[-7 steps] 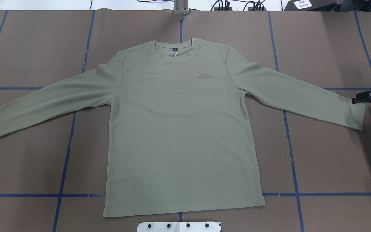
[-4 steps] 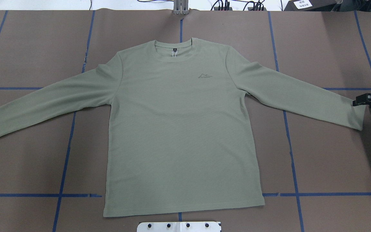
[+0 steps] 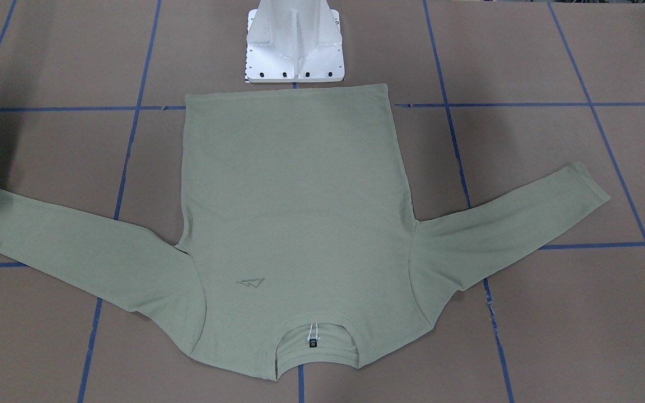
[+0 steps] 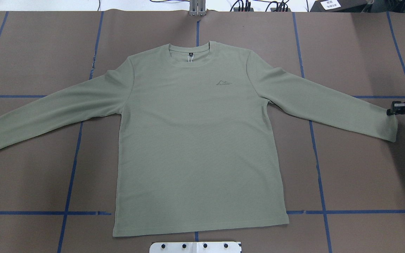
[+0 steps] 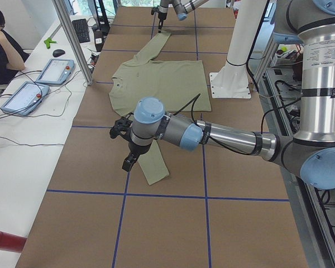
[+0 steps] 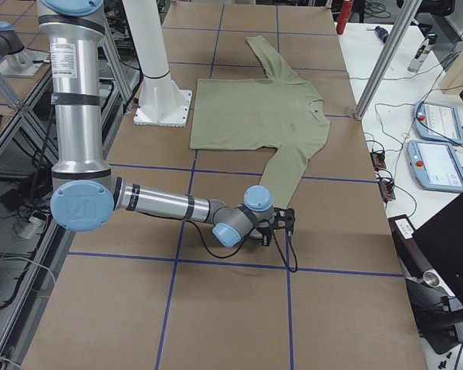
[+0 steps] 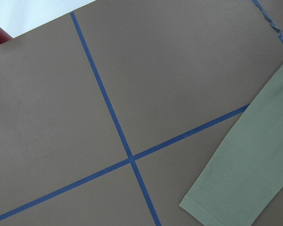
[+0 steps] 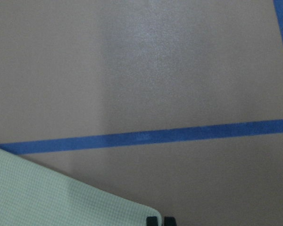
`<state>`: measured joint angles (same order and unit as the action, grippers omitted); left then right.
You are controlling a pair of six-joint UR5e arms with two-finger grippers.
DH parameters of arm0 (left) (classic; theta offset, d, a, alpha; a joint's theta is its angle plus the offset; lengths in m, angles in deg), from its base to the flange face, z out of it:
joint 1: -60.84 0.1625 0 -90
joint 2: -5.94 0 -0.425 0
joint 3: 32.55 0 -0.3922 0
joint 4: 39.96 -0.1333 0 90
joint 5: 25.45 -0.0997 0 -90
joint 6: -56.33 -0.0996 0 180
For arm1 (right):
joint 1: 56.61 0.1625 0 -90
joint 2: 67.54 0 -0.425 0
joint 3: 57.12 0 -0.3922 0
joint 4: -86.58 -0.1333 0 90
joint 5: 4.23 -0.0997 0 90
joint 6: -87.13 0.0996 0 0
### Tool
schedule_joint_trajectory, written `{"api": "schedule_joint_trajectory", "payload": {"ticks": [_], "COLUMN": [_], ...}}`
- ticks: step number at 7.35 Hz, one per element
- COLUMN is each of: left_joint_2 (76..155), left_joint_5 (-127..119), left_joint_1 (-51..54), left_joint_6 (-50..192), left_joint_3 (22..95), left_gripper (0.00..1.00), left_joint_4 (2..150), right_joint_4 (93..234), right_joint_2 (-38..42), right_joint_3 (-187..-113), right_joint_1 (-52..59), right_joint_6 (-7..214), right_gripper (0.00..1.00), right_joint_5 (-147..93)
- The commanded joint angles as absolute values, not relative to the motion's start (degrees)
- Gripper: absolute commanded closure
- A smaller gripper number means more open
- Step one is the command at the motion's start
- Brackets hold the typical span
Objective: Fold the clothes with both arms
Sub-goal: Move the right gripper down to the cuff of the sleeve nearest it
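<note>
The pale sage-green shirt (image 4: 195, 140) lies flat and face up on the brown table, both sleeves spread out; it also shows in the front-facing view (image 3: 294, 196). My right gripper (image 4: 391, 110) is low at the end of the right sleeve. In the right wrist view its fingertips (image 8: 153, 221) stand close together at the cuff corner (image 8: 52, 193); I cannot tell if cloth is pinched. My left gripper (image 5: 128, 163) shows only in the exterior left view, above the left sleeve's cuff (image 7: 245, 188); I cannot tell if it is open or shut.
The white pedestal base (image 4: 195, 247) stands at the table's near edge by the shirt's hem. Blue tape lines cross the table. A person (image 5: 3, 44) and teach pendants (image 5: 56, 70) are at a side bench beyond the far edge.
My right gripper has shifted slightly down the view at the right cuff. The cuff's upper corner has moved a touch inward. The rest of the shirt has not moved.
</note>
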<state>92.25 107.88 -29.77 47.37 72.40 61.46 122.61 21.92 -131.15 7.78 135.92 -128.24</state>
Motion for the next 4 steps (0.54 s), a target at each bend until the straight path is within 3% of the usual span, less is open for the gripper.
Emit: {"api": "schedule_joint_trajectory", "payload": {"ticks": [1, 4], "left_joint_2": [92.3, 92.3], "left_joint_5": [107.9, 107.9], "left_joint_1": [-29.8, -29.8], "left_joint_6": [47.4, 47.4], "left_joint_3": [72.4, 72.4], "left_gripper": [0.0, 0.0], "left_joint_4": [61.5, 61.5], "right_joint_4": [122.6, 125.4], "right_joint_2": [22.1, 22.1], "right_joint_3": [-132.4, -136.4], "right_joint_1": [7.9, 8.1], "right_joint_6": [136.0, 136.1], "right_gripper": [1.0, 1.0], "right_joint_5": [-128.6, -128.1]}}
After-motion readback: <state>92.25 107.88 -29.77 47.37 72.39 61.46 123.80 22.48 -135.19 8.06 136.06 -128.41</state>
